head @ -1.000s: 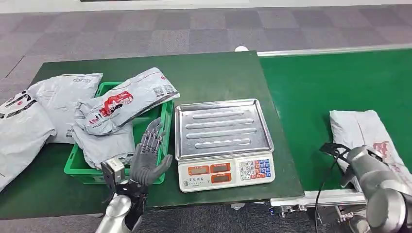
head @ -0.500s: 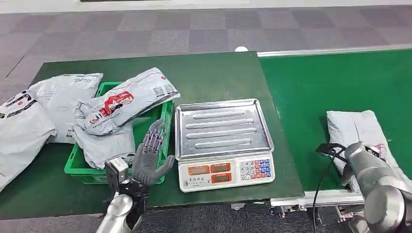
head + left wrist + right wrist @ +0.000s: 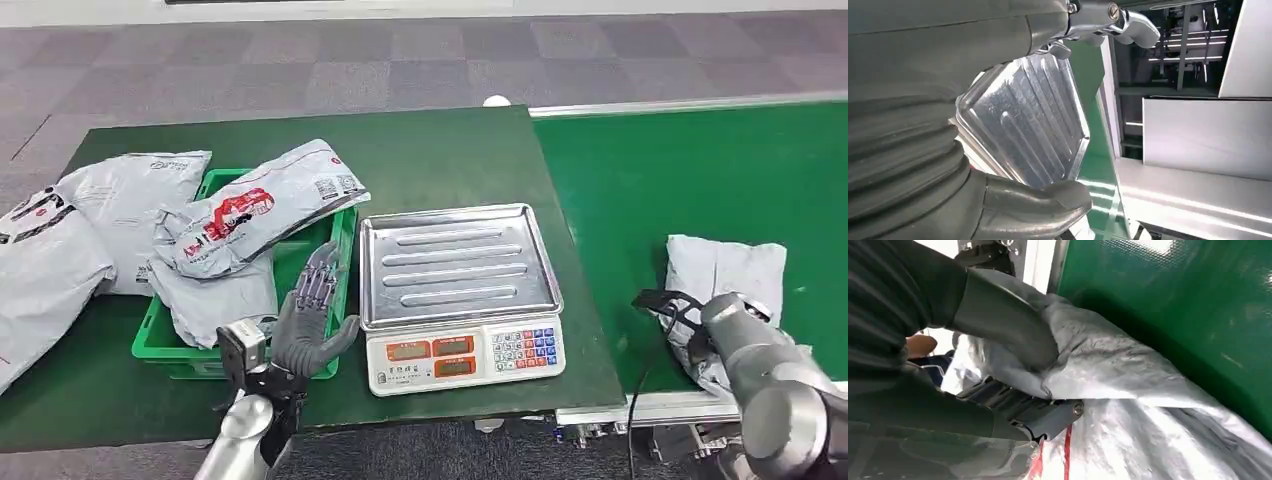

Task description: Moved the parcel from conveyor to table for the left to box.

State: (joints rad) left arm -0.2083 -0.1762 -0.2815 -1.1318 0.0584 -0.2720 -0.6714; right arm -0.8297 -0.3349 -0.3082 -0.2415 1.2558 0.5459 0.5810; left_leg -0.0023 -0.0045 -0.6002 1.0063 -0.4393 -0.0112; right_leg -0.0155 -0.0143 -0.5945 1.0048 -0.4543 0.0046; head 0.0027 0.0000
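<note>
Now the grey parcel (image 3: 722,272) lies on the green conveyor (image 3: 650,170), near its front edge, and its near end is bunched up. The right hand (image 3: 998,370) grips this parcel: in the right wrist view the thick thumb presses on top of a fold of the grey plastic, and the dark fingers (image 3: 1038,415) close under it. In the head view the silver right arm (image 3: 770,380) covers the near part of the parcel.

The left hand (image 3: 305,325) is held upright with its fingers spread, holding nothing, between the green box (image 3: 345,235) and the scale (image 3: 460,295) on the dark green table (image 3: 440,150). Several grey parcels (image 3: 250,215) lie in and beside the box.
</note>
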